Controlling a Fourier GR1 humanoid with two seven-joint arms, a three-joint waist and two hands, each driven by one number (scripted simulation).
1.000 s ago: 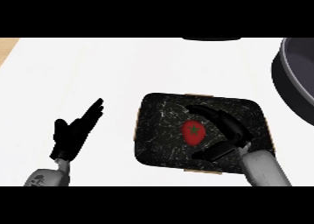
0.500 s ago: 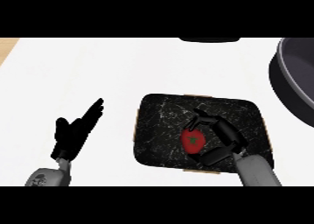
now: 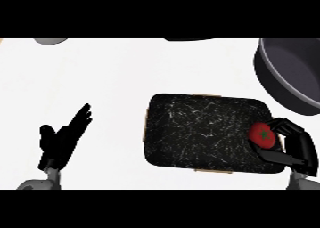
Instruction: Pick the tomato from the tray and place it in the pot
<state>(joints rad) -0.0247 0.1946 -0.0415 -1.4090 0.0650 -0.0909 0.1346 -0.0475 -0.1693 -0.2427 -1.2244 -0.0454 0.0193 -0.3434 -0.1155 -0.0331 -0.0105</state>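
The black speckled rectangular tray (image 3: pixel 202 133) lies mid-counter; the dark grey round pot (image 3: pixel 293 73) stands behind it, rightward, seemingly apart.

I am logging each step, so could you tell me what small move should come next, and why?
Probably carry the tomato up and rightward toward the pot. The right robot hand is curled round it at the tray's right edge, and the pot sits just beyond.

White counter (image 3: pixel 123 71) with black tray (image 3: pixel 202 131) and pot (image 3: pixel 293 75)
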